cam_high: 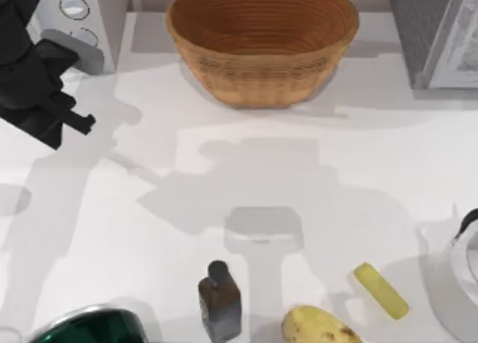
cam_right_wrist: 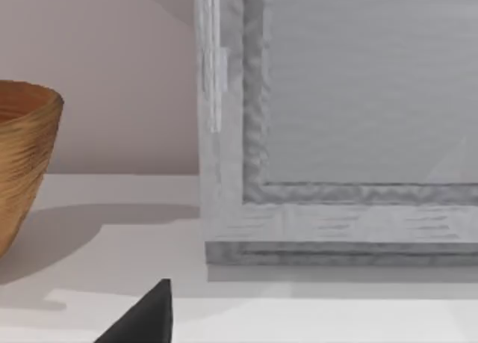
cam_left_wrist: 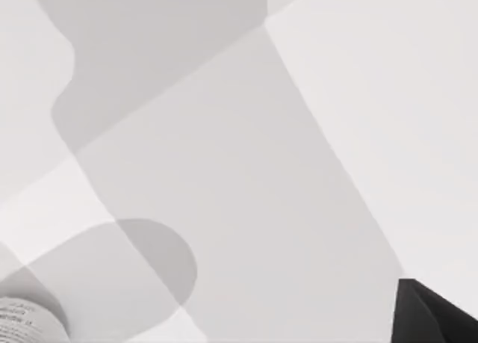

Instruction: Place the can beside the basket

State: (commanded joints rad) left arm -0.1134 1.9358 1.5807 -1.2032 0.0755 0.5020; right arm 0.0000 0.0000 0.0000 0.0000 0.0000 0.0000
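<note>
I see left pincer point(cam_high: 75, 119) at far-left of surface point(cam_high: 299, 178), finger state unclear. Basket point(cam_high: 261, 40) lies to its right. Approach slowly, keep clear of rim.

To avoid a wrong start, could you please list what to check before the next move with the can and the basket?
1. Small white red-labelled can located: cannot tell.
2. Large tan woven wicker basket upright at the table's back: ok.
3. White table bare on either side of the basket: ok.
4. Left gripper apart from the basket, at the table's left: ok.
5. Small dark brown bottle far from the basket: ok.
</note>
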